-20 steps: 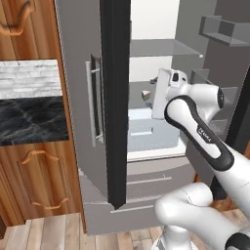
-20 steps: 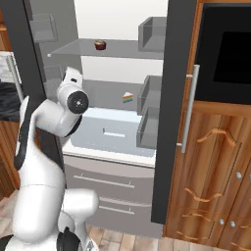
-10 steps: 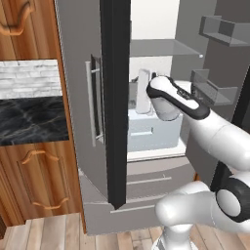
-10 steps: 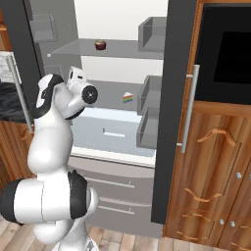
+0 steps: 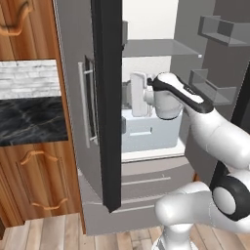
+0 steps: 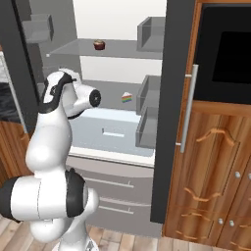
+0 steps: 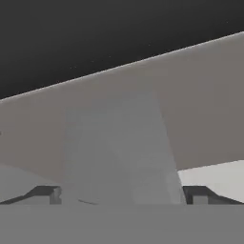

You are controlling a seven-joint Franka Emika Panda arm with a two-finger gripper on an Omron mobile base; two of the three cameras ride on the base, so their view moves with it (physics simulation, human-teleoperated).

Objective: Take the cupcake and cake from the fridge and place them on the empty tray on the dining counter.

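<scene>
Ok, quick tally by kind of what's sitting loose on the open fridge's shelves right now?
Small round cupcakes, dark red-brown wrapper, upper grey shelf: 1
Small wedge cake slices, cream-white with coloured side, lower shelf: 1
Total: 2

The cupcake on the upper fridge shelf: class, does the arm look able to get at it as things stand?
Probably yes: the fridge doors stand open, and the cupcake sits alone about midway back on the shelf, nothing before it. The open gripper is lower and must rise.

Glossy white rounded arm [image 5: 215, 132] segments, dark joint bands, small dark fingertips [image 7: 45, 194].
</scene>
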